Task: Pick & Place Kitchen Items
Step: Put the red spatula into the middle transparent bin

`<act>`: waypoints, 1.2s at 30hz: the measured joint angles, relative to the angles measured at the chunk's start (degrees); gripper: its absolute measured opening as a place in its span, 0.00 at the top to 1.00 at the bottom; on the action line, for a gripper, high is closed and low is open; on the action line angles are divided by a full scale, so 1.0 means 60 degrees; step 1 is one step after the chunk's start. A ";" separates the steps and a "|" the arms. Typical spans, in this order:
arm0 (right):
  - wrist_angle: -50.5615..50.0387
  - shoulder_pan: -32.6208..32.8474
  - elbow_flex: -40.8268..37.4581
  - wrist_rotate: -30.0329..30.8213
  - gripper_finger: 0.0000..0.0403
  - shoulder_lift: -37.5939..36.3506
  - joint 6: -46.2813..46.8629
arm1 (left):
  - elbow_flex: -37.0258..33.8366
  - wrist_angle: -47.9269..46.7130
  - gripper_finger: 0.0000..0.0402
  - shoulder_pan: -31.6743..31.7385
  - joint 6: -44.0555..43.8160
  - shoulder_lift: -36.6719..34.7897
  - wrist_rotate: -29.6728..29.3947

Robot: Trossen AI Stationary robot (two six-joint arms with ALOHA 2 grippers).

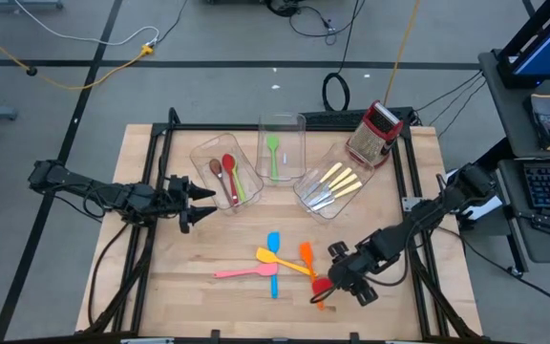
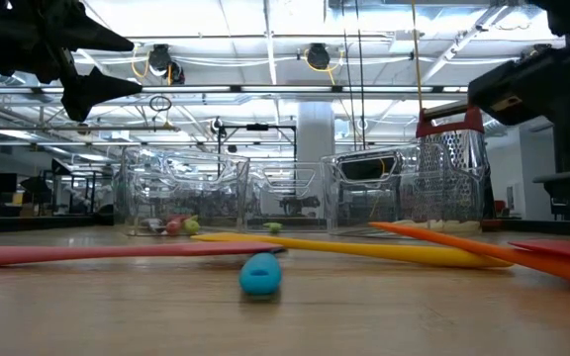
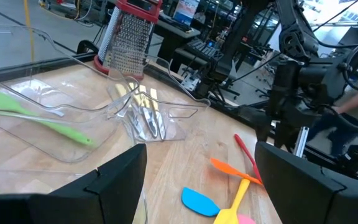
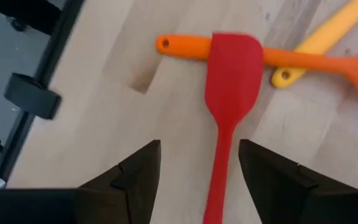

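Right gripper hangs low over the near right part of the table, its fingers spread with the handle of the red spatula running between them but not pinched. That spatula lies flat on the wood, its blade resting across the handle of the orange spatula, with the end of the yellow spatula just beside.

My judgement: the red spatula is light, with a stiff slim handle and a softer, bendy blade that would flex and slip if squeezed. The handle, a little behind the blade, is the place to close on. It lies flush with the table, so the fingertips must come right down to the surface. Lifting it may nudge the orange one beneath.

Near the table's middle, the blue spatula and pink spatula lie loose with the others. At the back, one bin holds red, brown and green spoons, the middle bin a green spatula, and the third the cutlery. A grater stands at the back right.

Left gripper waits above the table's left side, near the spoon bin, fingers wide apart and holding nothing
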 joint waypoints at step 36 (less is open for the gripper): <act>0.0492 -0.0127 0.0022 0.0670 0.88 0.1963 -0.0056 | 0.0000 -0.0004 0.24 0.0000 -0.0013 -0.0003 0.0000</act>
